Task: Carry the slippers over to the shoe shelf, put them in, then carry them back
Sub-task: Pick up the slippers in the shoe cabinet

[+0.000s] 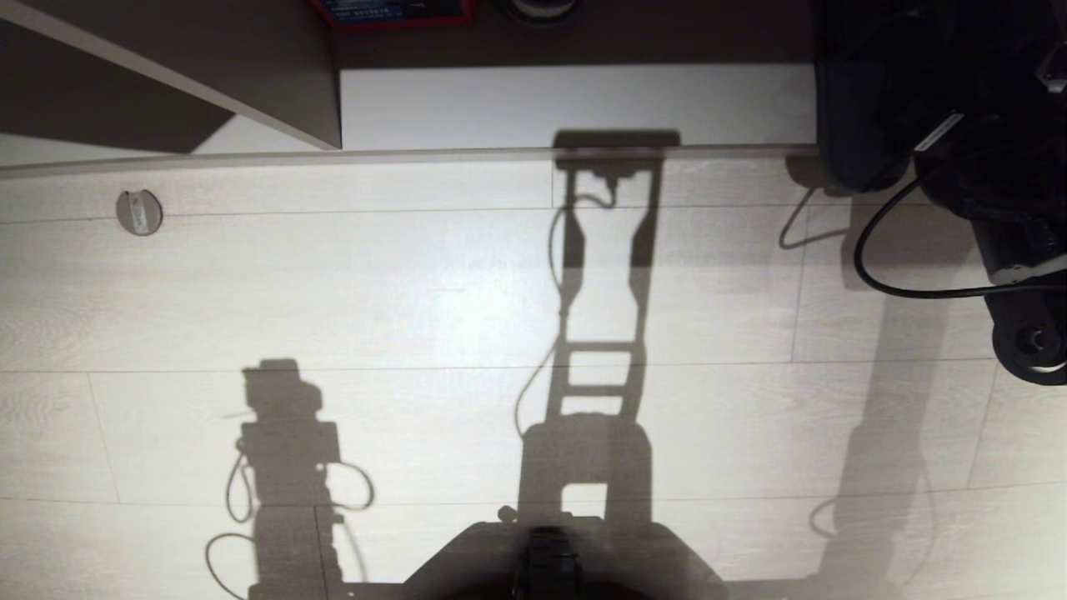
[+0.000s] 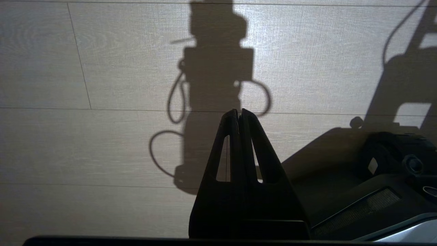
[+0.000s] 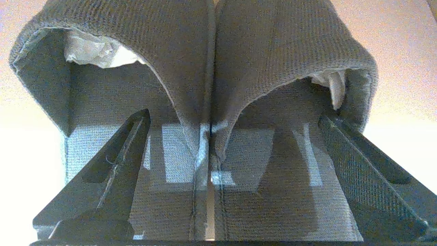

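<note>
Two waffle-knit grey slippers (image 3: pixel 205 68) sit between spread right end effector (image 3: pixel 232 118) fingers.

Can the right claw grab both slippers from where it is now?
Probably yes. The right claw is open wide, one finger reaching into each shoe's opening, and the slippers lie side by side, touching. Nothing shows between them and the claw.

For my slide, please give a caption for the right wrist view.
Open right claw straddling the paired grey slippers, one finger inside each opening.
</note>
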### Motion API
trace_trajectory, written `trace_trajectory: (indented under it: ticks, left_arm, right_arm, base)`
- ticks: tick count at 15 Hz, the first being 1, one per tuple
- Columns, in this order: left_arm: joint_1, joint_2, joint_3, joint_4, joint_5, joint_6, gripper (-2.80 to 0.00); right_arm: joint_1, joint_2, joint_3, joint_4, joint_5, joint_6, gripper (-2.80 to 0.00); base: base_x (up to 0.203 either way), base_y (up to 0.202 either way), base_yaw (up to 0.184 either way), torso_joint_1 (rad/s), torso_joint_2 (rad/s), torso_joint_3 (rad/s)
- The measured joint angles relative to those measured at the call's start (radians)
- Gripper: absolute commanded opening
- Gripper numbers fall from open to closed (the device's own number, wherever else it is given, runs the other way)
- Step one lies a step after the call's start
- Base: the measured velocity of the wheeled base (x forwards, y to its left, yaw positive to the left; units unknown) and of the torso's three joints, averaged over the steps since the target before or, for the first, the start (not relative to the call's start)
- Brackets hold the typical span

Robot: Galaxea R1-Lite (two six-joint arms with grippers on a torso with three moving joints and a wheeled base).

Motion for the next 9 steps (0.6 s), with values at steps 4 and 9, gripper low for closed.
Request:
trace_trajectory:
  ticks: [4, 9]
  left_arm:
    - [0.000, 0.000, 0.000, 0.000, 0.000, 0.000, -2.80]
    - [0.000, 0.000, 0.000, 0.000, 0.000, 0.000, -2.80]
  right_arm:
    - [0.000, 0.015, -0.019, -0.002, -0.001, 0.000, 0.00]
    - [0.000, 0.035, -0.065, -0.004, 0.000, -0.003, 0.00]
  base:
    - [0.000, 0.000, 0.000, 0.000, 0.00, 0.000]
    - [0.000, 0.000, 0.000, 0.000, 0.00, 0.000]
